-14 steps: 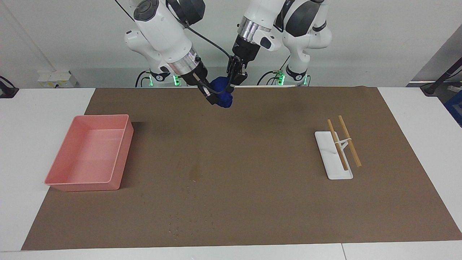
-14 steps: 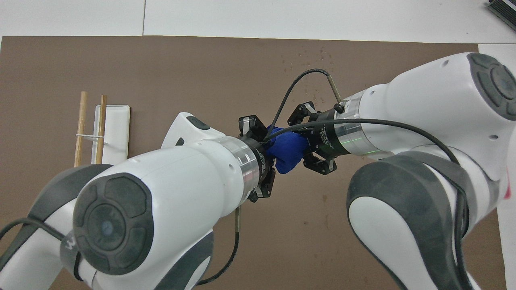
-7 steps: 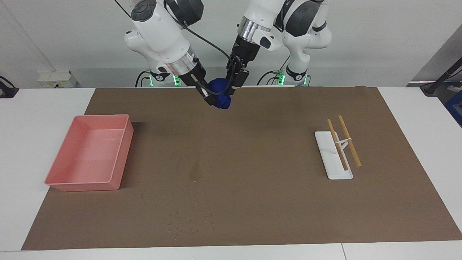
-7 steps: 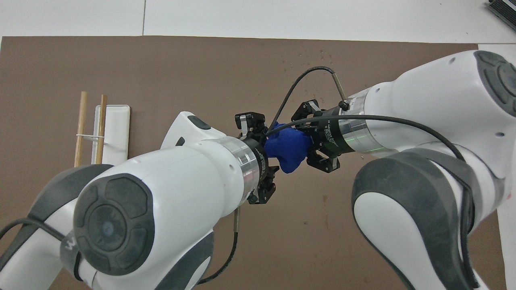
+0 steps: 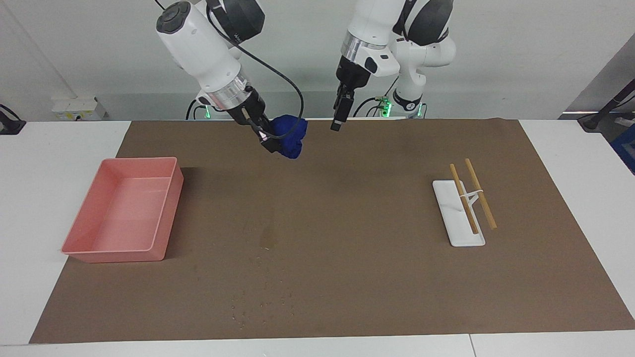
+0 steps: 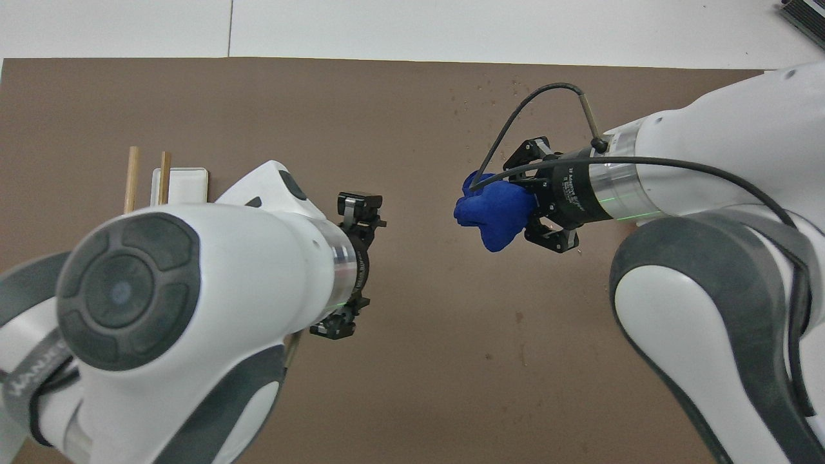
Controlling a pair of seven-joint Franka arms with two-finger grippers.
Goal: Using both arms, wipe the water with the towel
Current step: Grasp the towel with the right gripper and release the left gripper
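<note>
wall [image 5: 521,54]: plain pale grey | table [image 5: 49,144]: white | mat [image 5: 372,277]: brown

A robotics lab: two white robot arms [image 5: 208,44] are mounted at a white table [image 5: 54,148] covered by a brown mat [image 5: 347,223], against a bare pale wall, with a power socket strip [image 5: 77,108] and loose cables nearby.

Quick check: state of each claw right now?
Left claw: holds nothing, raised over the brown mat; open or shut cannot be told.
Right claw: shut on the small royal-blue fabric towel, raised over the mat.
</note>
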